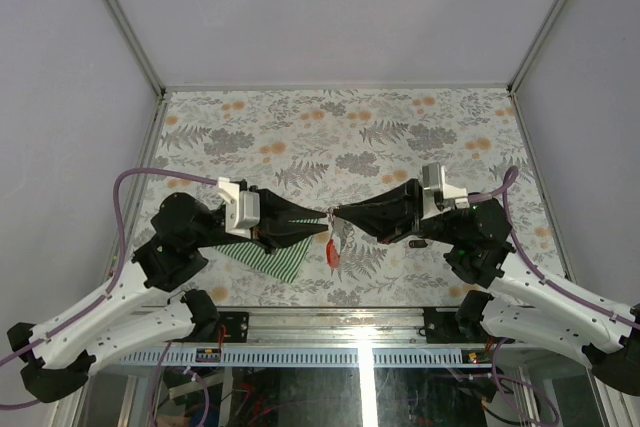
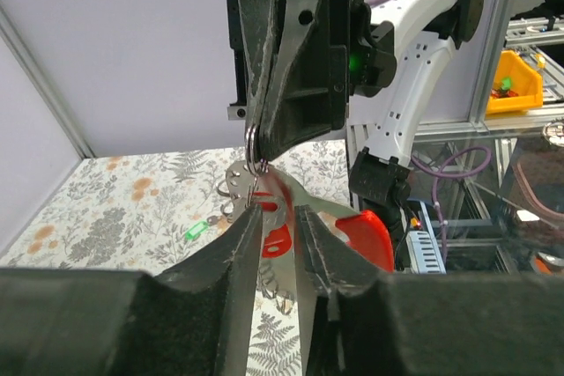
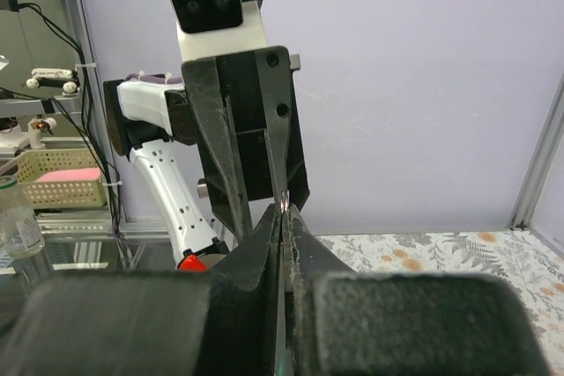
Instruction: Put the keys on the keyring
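Observation:
Both grippers meet tip to tip above the middle of the table. My right gripper [image 1: 338, 213] [image 3: 283, 213] is shut on the keyring [image 2: 254, 149], a thin grey loop pinched at its fingertips. Silvery keys [image 2: 266, 207] dangle from the loop, blurred, one with a red head [image 2: 278, 239]. My left gripper [image 1: 324, 215] [image 2: 275, 210] has its jaws slightly parted, with the dangling keys just beyond the tips and its left fingertip [image 2: 249, 217] against them. The keyring's red tag [image 1: 333, 252] [image 2: 366, 233] hangs below. A green-headed key [image 2: 196, 232] hangs among them.
A green-and-white striped cloth [image 1: 270, 255] lies on the floral tabletop [image 1: 340, 137] under the left arm. A small dark piece [image 1: 420, 244] sits by the right arm. Grey walls with metal posts [image 1: 120, 17] enclose the table.

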